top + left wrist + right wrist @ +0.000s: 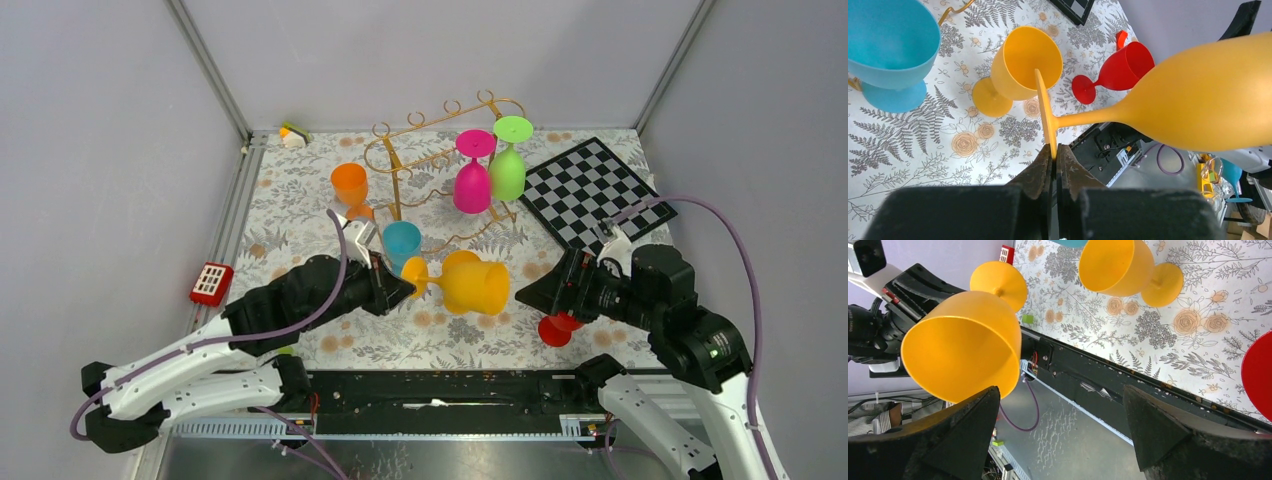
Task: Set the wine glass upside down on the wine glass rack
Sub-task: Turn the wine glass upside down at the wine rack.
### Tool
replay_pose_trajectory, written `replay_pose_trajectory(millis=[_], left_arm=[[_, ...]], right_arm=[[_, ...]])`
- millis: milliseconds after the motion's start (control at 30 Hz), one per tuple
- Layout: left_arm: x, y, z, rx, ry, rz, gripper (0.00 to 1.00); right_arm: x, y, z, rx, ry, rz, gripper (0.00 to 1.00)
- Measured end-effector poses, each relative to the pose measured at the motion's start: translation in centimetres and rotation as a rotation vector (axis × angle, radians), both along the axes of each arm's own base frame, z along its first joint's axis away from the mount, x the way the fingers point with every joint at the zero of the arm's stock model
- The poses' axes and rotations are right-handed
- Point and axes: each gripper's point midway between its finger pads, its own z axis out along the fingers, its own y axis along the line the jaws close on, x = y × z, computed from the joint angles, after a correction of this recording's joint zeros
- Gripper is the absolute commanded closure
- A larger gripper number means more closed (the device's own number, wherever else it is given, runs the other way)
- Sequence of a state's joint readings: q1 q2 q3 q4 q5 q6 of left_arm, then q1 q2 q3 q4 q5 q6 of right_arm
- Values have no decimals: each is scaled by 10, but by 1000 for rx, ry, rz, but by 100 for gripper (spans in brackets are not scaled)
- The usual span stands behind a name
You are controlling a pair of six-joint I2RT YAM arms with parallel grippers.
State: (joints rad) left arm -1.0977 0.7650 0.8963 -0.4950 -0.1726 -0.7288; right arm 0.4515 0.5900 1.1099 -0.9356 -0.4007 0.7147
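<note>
Your left tool (1054, 150) is squeezed shut on the thin edge of the round foot of a yellow wine glass (1208, 95). The glass is up in the air and lies on its side. Its stem points to the right and its open mouth faces your right tool (1060, 390). Your right tool is spread wide and holds nothing. In its own view, the rim of the glass sits just beside one finger (963, 440), not between the two fingers. I cannot tell if they touch.

Under the held glass, a second yellow glass (1020, 65) stands upright on the flowery counter (300, 200). A red glass (1123, 67) stands upright near it, and in the top view it is partly under your right tool. A blue-green glass (402, 242) stands just behind your left tool. An orange glass (350, 185) stands farther back on the left.

The wine glass rack (395, 185) stands at the back of the counter, behind the held glass. A pink glass (472, 180) and a green glass (508, 165) are upside down at its right end, side by side. A black and white checkered board (597, 190) lies to the right of the rack. A small red box with white squares (212, 283) sits at the left edge of the counter, beside your left arm.
</note>
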Motion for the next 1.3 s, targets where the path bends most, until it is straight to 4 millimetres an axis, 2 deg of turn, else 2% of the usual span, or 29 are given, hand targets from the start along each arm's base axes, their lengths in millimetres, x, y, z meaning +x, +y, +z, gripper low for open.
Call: replay_pose_trajectory(millis=[67, 167, 367, 733, 1100, 1300], left_arm=[[-3, 3, -3, -2, -1, -9, 100], [-2, 12, -8, 112, -178, -103, 100], [-3, 20, -3, 246, -477, -275, 100], [-17, 7, -12, 399, -815, -613, 100], [-26, -5, -14, 493, -1101, -823, 100], [-36, -15, -10, 537, -1280, -914, 100]], right_arm=[[-1, 0, -5, -5, 10, -1, 0], [-3, -2, -12, -11, 20, -5, 0], [-5, -4, -14, -15, 22, -10, 0], [-3, 4, -22, 28, 75, -9, 1], [2, 25, -39, 142, 178, 21, 0], [0, 33, -40, 215, 216, 28, 0]])
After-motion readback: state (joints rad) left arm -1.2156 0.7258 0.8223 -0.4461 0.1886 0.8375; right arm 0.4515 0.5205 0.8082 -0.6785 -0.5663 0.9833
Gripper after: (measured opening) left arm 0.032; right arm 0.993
